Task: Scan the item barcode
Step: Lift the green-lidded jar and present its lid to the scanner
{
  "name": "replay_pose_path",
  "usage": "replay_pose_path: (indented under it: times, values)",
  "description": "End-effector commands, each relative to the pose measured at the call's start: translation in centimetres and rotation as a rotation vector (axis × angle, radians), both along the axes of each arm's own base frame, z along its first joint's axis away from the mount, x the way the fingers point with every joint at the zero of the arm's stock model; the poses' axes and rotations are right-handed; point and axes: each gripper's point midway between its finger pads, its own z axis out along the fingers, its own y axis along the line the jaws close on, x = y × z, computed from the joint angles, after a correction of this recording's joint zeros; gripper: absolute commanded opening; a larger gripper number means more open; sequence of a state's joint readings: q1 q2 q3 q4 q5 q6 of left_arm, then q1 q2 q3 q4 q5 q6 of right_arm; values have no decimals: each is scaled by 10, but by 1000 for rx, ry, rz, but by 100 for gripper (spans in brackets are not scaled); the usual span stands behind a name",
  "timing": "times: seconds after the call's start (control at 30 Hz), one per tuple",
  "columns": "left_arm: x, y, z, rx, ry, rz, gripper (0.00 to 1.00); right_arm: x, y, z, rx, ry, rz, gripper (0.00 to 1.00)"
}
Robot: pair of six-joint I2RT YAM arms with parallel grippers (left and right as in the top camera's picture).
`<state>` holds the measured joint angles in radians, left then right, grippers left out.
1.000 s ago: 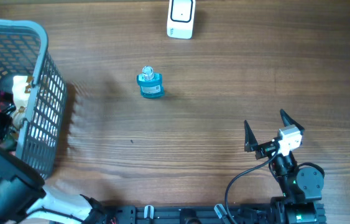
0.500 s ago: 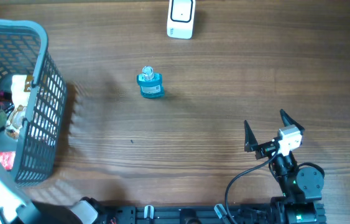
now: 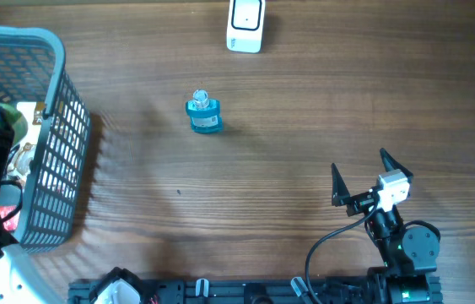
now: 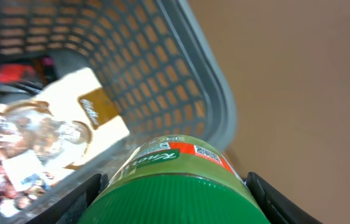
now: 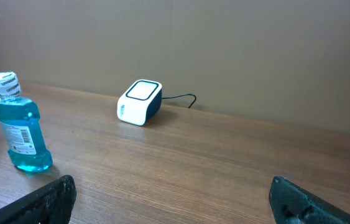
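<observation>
My left tool [image 4: 176, 202] holds the green-lidded jar [image 4: 168, 165] above the basket [image 4: 221, 106]; my right tool [image 3: 359, 163] stands wide. Risk: the jar slips in transit, or its label faces away from the scanner [image 3: 245, 25].

Shop-checkout-style bench: barcode scanner [image 3: 245, 25], shopping basket [image 3: 60, 143] w/ goods.

Wooden table [image 3: 304, 127], plain beige wall [image 5: 224, 37]

We are seeing the basket [image 3: 58, 143] sitting at the table's [image 3: 304, 127] left end, the jar [image 4: 168, 163] hanging, it seems, just above it in the left gripper [image 4: 178, 202]. The bottle [image 3: 204, 116] is standing right of the basket, the scanner [image 3: 245, 25] lying behind it.
</observation>
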<state>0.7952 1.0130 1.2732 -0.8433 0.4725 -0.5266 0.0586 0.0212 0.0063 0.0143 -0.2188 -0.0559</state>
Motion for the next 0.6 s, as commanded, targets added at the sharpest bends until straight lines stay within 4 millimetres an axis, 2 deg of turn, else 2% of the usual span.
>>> replay_pose_path:
  times: [0.0,0.07,0.23,0.33,0.4,0.47,0.57]
  values:
    - [8,-34,18,-96,-102,-141,59,0,0,2,10,-5,-4,100]
    - [16,-54,18,-107,-101,-219,58,0,0,2,10,-5,-4,100]
    - [36,-125,16,-84,-73,-444,57,0,0,2,11,-5,-3,100]
    - [50,-185,-2,-6,12,-581,59,0,0,2,11,-5,-4,100]
    - [58,-210,-14,9,56,-611,59,0,0,2,11,-5,-4,100]
    - [69,-249,-28,29,95,-682,59,0,0,2,11,-5,-3,100]
    - [86,-302,-66,23,190,-698,59,0,0,2,11,-5,-4,100]
